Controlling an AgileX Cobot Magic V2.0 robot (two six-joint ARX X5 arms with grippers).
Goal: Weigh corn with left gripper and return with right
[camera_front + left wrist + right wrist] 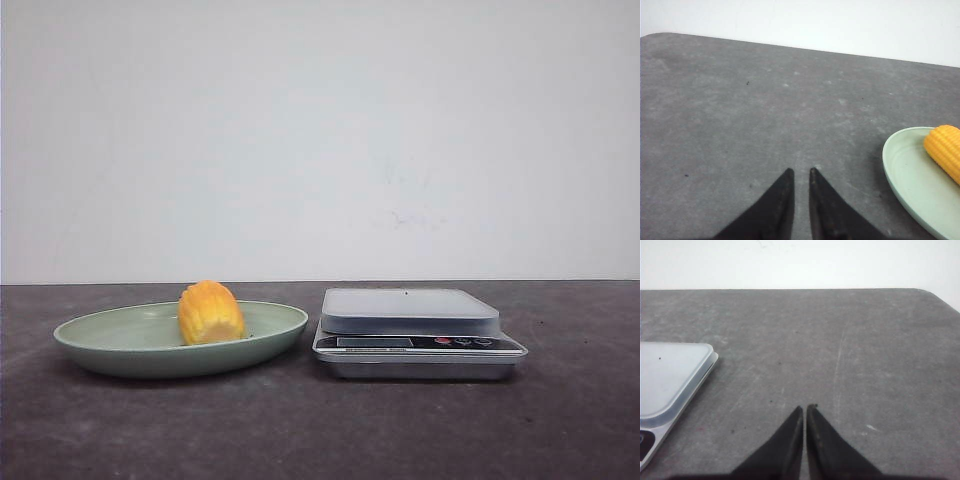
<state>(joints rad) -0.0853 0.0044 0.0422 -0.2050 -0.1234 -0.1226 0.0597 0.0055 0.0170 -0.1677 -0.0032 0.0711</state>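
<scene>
I'm seeing the corn point(210, 313) lying on the plate point(120, 345) left of the scale point(415, 330), fitting either unweighed or returned; left gripper point(800, 172) nearly closed, right gripper point(805, 409) closed, both holding nothing

Lighting's soft and even, pretty bright, no harsh glare anywhere. The wall point(320, 140) looks a bit washed out. Only faint shadows sit under the plate point(120, 345) and scale point(420, 345) on the dark counter point(320, 430). Front view is slightly grainy. In the wrist views the black pincer tips point(800, 172) go soft at 6 o'clock, and the counter's far edge bows a little.
</scene>
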